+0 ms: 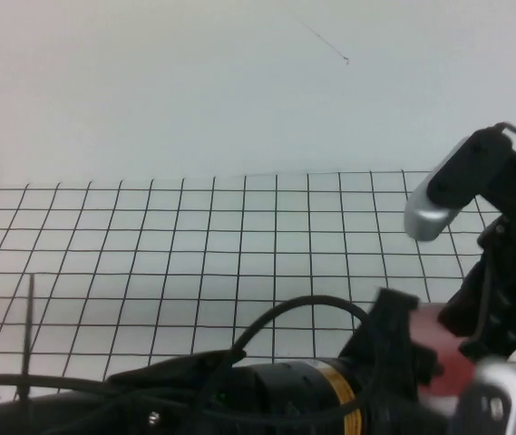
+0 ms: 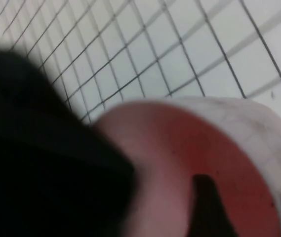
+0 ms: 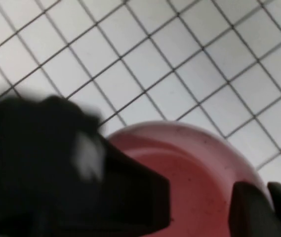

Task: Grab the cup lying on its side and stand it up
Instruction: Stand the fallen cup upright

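Note:
The pale pink-white cup (image 1: 441, 358) is at the near right of the grid mat, mostly hidden between the two arms. My right gripper (image 1: 475, 333) reaches down to it. In the right wrist view my right gripper (image 3: 266, 210) is shut on the rim of the cup (image 3: 194, 163), one finger inside and one outside. My left gripper (image 1: 403, 349) reaches across from the left and is blurred. In the left wrist view the cup (image 2: 180, 148) shows its pink inside. My left gripper (image 2: 251, 210) straddles its wall, with a gap beside the inner finger.
The white mat with black grid lines (image 1: 194, 254) covers the table, and a plain white wall stands behind it. The left arm's body and cable (image 1: 267, 390) lie across the near edge. The right arm's silver wrist camera (image 1: 430, 213) hangs above the right side.

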`<state>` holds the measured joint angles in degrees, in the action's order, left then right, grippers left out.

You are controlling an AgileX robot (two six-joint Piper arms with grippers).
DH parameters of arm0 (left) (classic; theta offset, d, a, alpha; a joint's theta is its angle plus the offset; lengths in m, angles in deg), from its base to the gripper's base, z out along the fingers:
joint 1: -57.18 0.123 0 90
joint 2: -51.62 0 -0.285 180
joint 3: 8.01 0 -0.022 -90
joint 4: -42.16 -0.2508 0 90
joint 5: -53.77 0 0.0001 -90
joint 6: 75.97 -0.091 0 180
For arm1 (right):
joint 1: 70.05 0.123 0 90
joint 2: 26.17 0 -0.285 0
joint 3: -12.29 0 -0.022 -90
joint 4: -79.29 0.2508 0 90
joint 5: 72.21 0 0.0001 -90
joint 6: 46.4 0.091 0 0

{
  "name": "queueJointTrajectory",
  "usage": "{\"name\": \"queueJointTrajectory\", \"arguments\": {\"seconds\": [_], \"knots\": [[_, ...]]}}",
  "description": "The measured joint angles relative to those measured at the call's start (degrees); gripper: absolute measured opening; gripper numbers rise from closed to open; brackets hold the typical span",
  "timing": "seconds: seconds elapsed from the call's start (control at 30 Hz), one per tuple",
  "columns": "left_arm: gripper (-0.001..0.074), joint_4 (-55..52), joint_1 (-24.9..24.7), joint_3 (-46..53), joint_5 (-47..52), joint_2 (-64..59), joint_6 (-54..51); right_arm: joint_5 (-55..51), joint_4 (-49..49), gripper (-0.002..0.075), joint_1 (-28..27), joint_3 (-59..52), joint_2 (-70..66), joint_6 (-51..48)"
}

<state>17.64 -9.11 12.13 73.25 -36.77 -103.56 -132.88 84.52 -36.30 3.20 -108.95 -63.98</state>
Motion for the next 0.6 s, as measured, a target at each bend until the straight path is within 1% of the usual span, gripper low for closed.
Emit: {"name": "queueJointTrajectory", "arguments": {"seconds": [0.03, 0.07, 0.13, 0.2, 0.27, 0.3, 0.33, 0.37, 0.4, 0.47, 0.5, 0.6], "knots": [[0.0503, 0.0, 0.0, 0.0, -0.8, 0.8, 5.9, 0.0, -1.9, 0.0004, 0.0, 0.2, 0.0, 1.3], [0.0519, 0.0, 0.0, 0.0, -1.6, 1.6, 11.2, 0.1, -3.9, 0.0004, -0.1, 0.3, 0.0, 2.4], [0.0508, -0.1, 0.0, 0.0, -3.3, 3.8, 19.0, 1.5, -7.8, 0.0004, -0.1, 0.3, -0.1, 5.4], [0.0473, -0.1, 0.0, 0.0, -4.7, 6.2, 23.4, 3.3, -13.3, 0.0004, -0.2, 0.3, -0.2, 8.5], [0.0406, -0.1, 0.0, 0.0, -5.2, 8.8, 27.6, 6.6, -18.0, 0.0004, -0.6, 0.3, -0.6, 12.4], [0.037, -0.1, 0.1, 0.0, -5.0, 9.9, 28.2, 8.3, -19.2, 0.0004, -1.0, 0.3, -0.7, 14.1], [0.0314, -0.1, 0.1, 0.0, -4.2, 11.2, 29.7, 7.6, -18.1, 0.0028, -1.8, 0.4, -1.3, 13.5], [0.0247, -0.2, 0.1, 0.0, -3.0, 12.5, 31.2, 12.6, -20.2, 0.0004, -2.8, 0.3, -1.8, 17.0], [0.0187, -0.2, 0.1, 0.0, -1.6, 13.8, 31.9, 14.4, -20.0, 0.0004, -4.0, 0.3, -2.7, 17.6], [0.002, 0.1, 0.1, 0.0, 3.2, 16.2, 32.8, 18.8, -19.7, 0.0004, -6.0, 0.3, -5.4, 19.5], [0.0005, 0.1, 0.1, 0.0, 5.0, 17.1, 33.1, 21.0, -19.4, 0.0004, -6.8, 0.3, -6.7, 20.1], [0.0001, -2.1, 0.1, 0.0, 11.5, 19.6, 35.4, 26.4, -18.4, 0.0004, -8.7, 0.3, -11.5, 23.6]]}}
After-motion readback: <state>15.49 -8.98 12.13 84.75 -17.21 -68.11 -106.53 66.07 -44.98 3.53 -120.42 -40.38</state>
